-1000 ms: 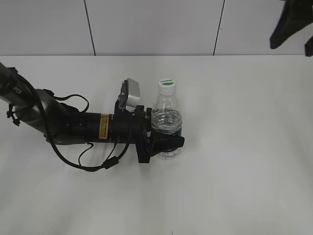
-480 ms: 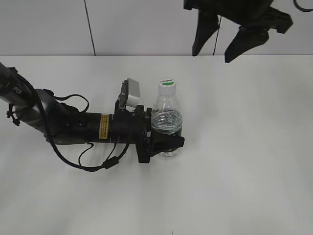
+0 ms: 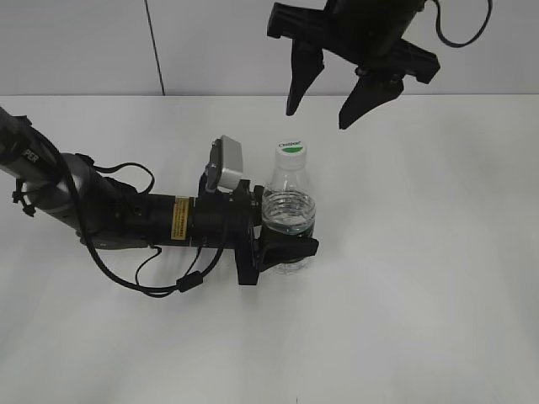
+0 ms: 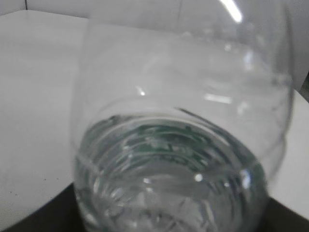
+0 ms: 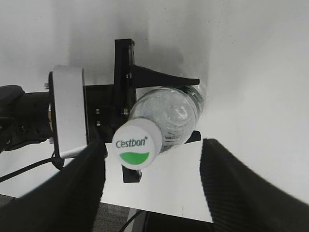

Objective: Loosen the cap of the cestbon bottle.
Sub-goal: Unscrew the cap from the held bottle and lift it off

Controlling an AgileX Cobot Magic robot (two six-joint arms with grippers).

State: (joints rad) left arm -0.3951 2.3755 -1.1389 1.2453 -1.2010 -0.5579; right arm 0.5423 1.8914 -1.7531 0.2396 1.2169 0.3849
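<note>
Left tool [image 3: 286,240] lies low along the white surface [image 3: 438,278], reaching in from the left, and its two black jaws clasp the lower body of the cestbon bottle [image 3: 288,210] from either side. That bottle stands upright near the middle of the surface, clear plastic with water inside and a dark green band showing just above the jaws. Its cap [image 3: 290,152], white with a green half-circle and small lettering on top, sits on the neck (in the right wrist view [image 5: 138,143] the word "Cestbon" reads plainly above the green patch). A small grey camera block [image 3: 225,163] rides on top of the left arm, just left of the bottle's shoulder, and black cables loop beside the arm on its near side.

Up above, the right tool [image 3: 324,105] hangs in the air at the far side, its two dark fingers [image 3: 299,80] pointing down and spread wide with nothing between them. It is a little right of the cap and well apart from it, touching neither cap nor bottle. From the left wrist view the bottle [image 4: 183,145] fills almost the whole frame, rippled water and ribbed plastic pressed up close to the lens.
</note>
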